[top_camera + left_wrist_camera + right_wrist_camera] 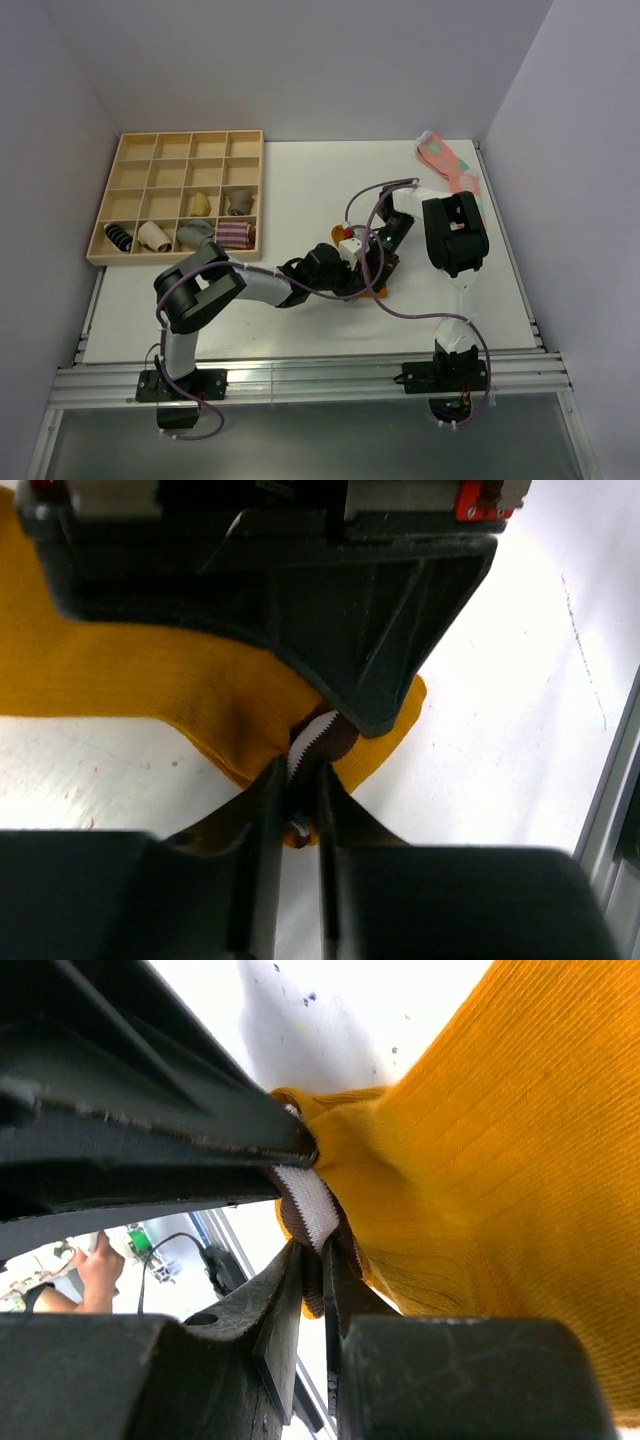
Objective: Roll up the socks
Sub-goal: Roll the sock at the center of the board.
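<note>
Both grippers are clamped on the same spot: left gripper (300,792) is closed on the brown striped cuff (305,1198) of the mustard sock (150,675), and right gripper (313,1270) is closed on that cuff too, tips almost touching each other

The sock is mid-table (520,680), body lying flat, cuff end bunched up between the jaws

Risks as I see them:
- finger-on-finger clash: there's no gap between the two tips, so any wrist turn to start the roll likely knocks one against the other
- the grip is only a thin fold of cuff. If either arm pulls away, the fabric probably slips out or stretches, and the roll starts loose
- can't tell if both layers of the cuff are pinched. If it's one layer, the sock opens instead of rolling
- the body isn't pinned, so it may drag across the table rather than wind up

Pink sock (447,160) and tray (190,133) are well apart, no interference there
</note>
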`<move>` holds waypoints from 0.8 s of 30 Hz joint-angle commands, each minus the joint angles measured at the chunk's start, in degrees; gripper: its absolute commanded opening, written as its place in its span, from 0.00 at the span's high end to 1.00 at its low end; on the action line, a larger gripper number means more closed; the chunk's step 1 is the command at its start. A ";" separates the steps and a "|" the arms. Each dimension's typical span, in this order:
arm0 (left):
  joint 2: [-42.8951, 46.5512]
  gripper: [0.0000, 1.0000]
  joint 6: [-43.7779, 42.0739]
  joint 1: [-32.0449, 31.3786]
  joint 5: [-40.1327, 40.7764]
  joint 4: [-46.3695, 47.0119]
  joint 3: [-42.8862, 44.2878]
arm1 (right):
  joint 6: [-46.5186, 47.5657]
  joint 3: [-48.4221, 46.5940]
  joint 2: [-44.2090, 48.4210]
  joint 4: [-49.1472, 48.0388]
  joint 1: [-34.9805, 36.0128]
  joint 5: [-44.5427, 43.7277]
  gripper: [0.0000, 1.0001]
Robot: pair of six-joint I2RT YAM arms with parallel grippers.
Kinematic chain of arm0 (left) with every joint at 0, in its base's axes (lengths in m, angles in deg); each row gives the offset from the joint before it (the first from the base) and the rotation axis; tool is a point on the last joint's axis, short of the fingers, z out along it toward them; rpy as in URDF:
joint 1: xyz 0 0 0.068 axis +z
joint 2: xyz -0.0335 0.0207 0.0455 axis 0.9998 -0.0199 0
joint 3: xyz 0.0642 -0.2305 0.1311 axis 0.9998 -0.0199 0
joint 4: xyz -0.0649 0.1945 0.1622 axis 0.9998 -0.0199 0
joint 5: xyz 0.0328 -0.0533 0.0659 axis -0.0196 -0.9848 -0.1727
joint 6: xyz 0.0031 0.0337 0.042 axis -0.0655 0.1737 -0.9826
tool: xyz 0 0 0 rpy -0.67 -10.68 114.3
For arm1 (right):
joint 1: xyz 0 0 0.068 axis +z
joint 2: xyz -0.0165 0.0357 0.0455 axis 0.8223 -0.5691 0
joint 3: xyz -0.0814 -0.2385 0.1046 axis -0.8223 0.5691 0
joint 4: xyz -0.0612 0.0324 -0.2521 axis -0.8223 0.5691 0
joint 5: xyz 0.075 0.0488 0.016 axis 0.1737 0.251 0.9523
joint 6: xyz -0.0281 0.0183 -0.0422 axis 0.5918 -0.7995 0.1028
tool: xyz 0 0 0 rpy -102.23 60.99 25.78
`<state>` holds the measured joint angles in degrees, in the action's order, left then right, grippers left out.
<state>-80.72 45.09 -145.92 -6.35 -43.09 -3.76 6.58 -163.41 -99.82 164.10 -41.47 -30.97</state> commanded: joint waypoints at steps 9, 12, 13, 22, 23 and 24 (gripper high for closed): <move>-4.81 1.00 3.58 -0.16 -2.97 -12.65 9.84 | -4.99 2.19 5.28 -7.86 -1.01 -2.97 0.61; -4.90 1.00 5.78 -0.16 -1.13 -18.62 12.12 | -6.57 2.37 7.66 -10.24 -1.97 -1.65 0.57; -4.82 1.00 6.57 -0.16 -0.16 -21.25 12.57 | -7.88 2.37 8.27 -11.72 -2.24 -1.30 0.56; -4.20 1.00 11.76 -0.07 3.98 -33.31 17.14 | -20.17 3.42 16.45 -24.29 -9.70 2.56 0.52; -4.37 1.00 12.37 -0.07 4.06 -34.01 17.58 | -21.15 3.60 17.41 -25.09 -10.67 2.83 0.52; -4.72 1.00 12.55 -0.07 4.59 -36.19 18.28 | -21.86 3.78 17.94 -25.79 -11.47 3.18 0.52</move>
<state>-84.35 55.78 -145.81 -4.60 -69.43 12.79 -9.85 -160.55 -85.70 144.41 -50.17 -30.14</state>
